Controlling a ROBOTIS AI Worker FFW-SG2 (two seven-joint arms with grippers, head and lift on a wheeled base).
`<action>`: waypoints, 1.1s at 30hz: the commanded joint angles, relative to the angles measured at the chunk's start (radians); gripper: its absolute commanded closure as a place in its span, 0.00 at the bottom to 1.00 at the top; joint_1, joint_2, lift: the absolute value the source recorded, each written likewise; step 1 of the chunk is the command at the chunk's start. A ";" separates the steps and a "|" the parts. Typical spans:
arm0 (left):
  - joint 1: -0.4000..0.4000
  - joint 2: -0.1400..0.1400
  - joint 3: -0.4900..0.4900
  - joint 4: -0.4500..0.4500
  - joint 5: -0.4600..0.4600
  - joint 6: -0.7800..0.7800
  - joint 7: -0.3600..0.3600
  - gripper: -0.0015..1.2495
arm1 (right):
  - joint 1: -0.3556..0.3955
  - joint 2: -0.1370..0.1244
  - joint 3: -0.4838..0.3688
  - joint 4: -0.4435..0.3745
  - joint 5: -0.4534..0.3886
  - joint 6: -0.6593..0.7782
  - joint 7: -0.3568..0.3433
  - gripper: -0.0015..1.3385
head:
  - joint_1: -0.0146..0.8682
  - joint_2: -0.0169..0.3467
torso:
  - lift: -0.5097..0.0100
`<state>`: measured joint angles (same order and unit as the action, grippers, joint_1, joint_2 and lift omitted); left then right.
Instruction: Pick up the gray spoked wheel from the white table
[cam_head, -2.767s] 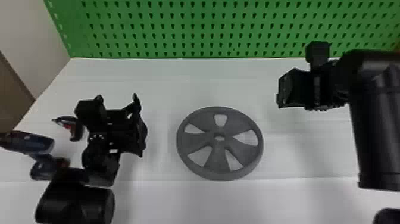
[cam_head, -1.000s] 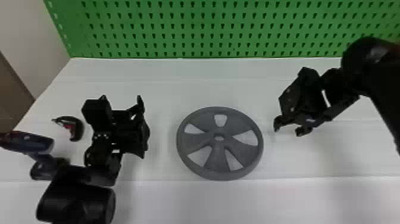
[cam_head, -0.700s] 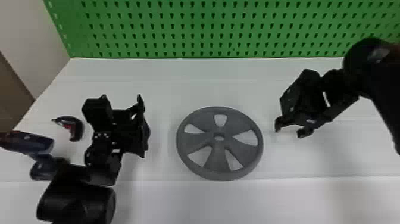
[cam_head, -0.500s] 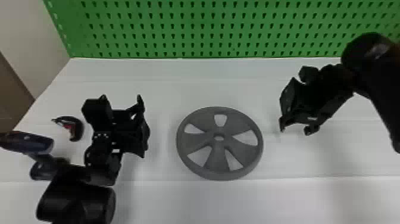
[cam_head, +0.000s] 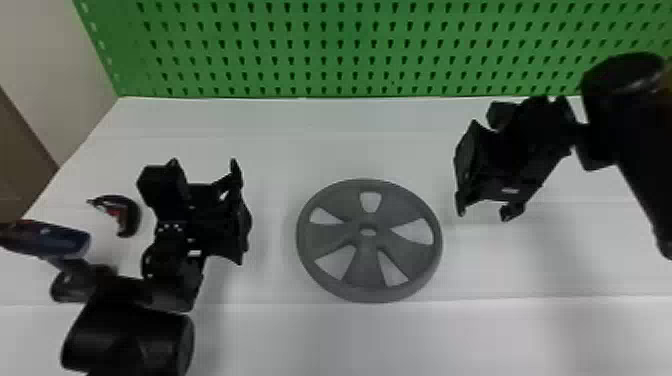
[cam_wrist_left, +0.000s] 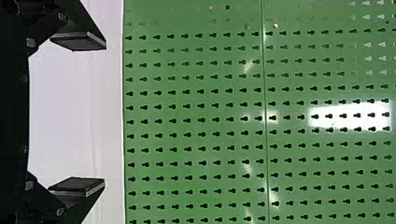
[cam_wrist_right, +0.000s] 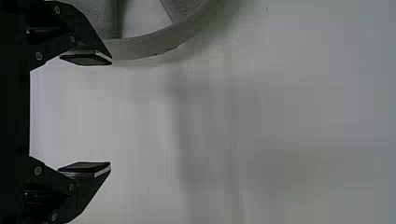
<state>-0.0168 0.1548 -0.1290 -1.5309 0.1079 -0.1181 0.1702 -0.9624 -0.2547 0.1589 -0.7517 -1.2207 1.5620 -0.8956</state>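
Okay, your right gripper (cam_head: 484, 213) crept closer to the gray spoked wheel (cam_head: 370, 270), off its 2 o'clock side; it's open, empty, left gripper (cam_head: 239, 212) too.

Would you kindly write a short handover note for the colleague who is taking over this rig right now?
Left end effector: open and empty, to the left of the wheel.
Right end effector: open and empty, to the right of the wheel.
Job's things: the gray spoked wheel lies flat on the white table, between the two end effectors as the head view shows it. A drill lies at the far left, partly behind the left arm.
Done: no grip on the wheel yet.
Left to do: grip the wheel and lift it off the table.
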 joint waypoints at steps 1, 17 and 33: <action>0.002 0.000 0.000 0.000 0.001 0.000 0.000 0.19 | 0.005 0.002 0.034 -0.001 -0.181 -0.013 -0.106 0.34 | 0.89 0.17 | 0.79; 0.005 -0.001 0.005 0.000 0.006 0.000 0.000 0.19 | 0.017 0.014 0.143 -0.092 -0.387 -0.105 -0.355 0.34 | 0.89 0.17 | 0.79; 0.003 0.000 0.003 0.002 0.010 0.000 0.000 0.19 | 0.030 0.009 0.131 -0.048 -0.453 -0.122 -0.364 0.34 | 0.89 0.17 | 0.79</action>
<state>-0.0121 0.1542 -0.1243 -1.5309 0.1178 -0.1181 0.1702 -0.9341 -0.2463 0.2869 -0.8064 -1.6676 1.4406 -1.2593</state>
